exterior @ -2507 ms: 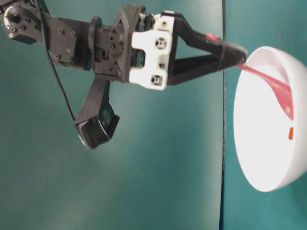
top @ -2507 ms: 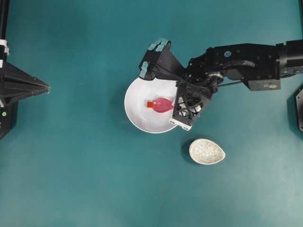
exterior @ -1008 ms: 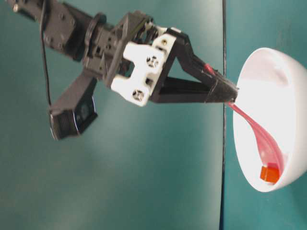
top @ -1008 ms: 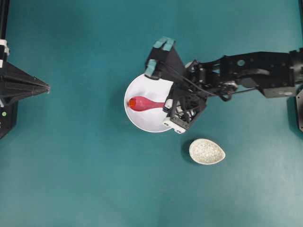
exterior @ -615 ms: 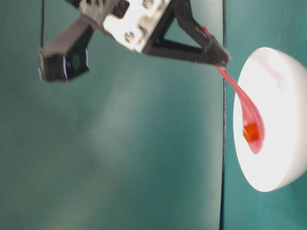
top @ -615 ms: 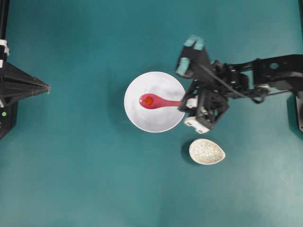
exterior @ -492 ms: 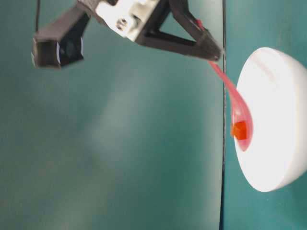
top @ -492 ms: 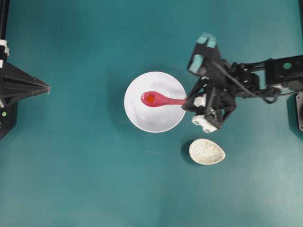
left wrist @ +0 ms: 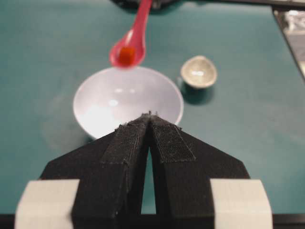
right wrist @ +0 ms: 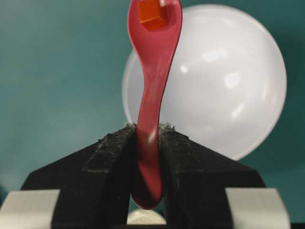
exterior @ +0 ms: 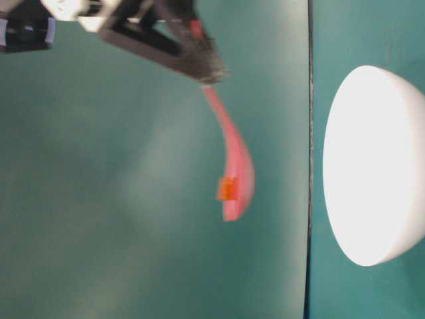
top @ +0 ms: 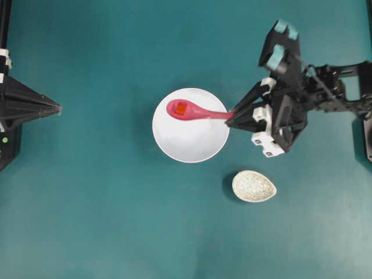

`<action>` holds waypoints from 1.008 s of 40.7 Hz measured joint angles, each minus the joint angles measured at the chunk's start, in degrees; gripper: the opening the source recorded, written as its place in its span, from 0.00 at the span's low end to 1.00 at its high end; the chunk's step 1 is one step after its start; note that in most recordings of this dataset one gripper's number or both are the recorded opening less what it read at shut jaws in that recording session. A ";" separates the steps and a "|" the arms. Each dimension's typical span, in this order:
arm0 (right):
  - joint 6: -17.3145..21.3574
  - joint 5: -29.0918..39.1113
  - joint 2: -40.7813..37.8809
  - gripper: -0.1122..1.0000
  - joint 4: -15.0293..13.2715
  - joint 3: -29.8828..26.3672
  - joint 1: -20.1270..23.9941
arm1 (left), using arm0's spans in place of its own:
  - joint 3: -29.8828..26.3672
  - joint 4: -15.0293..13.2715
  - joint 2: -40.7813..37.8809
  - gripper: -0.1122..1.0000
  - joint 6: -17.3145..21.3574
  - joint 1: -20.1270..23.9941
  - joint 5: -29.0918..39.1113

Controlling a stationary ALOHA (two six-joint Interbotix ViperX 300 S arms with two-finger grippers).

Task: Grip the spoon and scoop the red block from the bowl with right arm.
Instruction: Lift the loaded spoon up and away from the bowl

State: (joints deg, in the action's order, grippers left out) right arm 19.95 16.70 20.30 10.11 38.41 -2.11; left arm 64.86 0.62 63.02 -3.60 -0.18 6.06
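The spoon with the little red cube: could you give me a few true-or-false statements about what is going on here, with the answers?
1. The red block sits in the scoop of the spoon. True.
2. The spoon rests on the bottom of the bowl. False: the table-level view shows it held clear of the bowl.
3. The right hand grips the spoon by its handle. True.
4. The left hand also holds the spoon. False: it is shut on nothing, well away from it.
5. The small speckled dish holds the red block. False: the dish has nothing in it.
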 measured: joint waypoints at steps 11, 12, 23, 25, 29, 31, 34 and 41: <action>-0.09 2.81 2.37 0.30 0.00 -2.02 0.00 | 0.00 0.00 0.00 0.10 0.00 0.00 0.00; -0.09 2.81 2.46 0.30 0.00 -2.02 0.00 | 0.00 0.00 0.00 0.10 0.00 0.00 0.00; -0.18 2.99 2.55 0.30 -0.09 -2.02 -0.09 | 0.00 0.00 -0.09 0.10 0.00 0.00 0.00; -0.18 2.99 2.64 0.30 -0.09 -2.02 -0.09 | 0.09 0.00 -0.09 0.10 0.00 0.00 0.00; -0.26 3.08 2.55 0.30 -0.26 -2.02 -0.09 | 0.00 0.00 0.00 0.10 0.00 0.00 -0.09; -0.18 3.25 2.55 0.30 -0.26 -2.02 -0.09 | 0.00 0.00 -0.09 0.10 0.00 0.00 0.00; -0.18 3.43 2.64 0.30 -0.26 -2.02 0.00 | 0.00 0.00 0.00 0.10 0.35 0.00 0.00; -0.88 3.60 2.64 0.30 -0.53 -2.02 -0.09 | 0.00 0.00 -0.09 0.10 0.26 0.00 0.18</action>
State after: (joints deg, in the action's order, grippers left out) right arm 19.07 20.30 22.94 9.58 36.39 -2.20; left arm 64.86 0.62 62.93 -3.34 -0.18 6.24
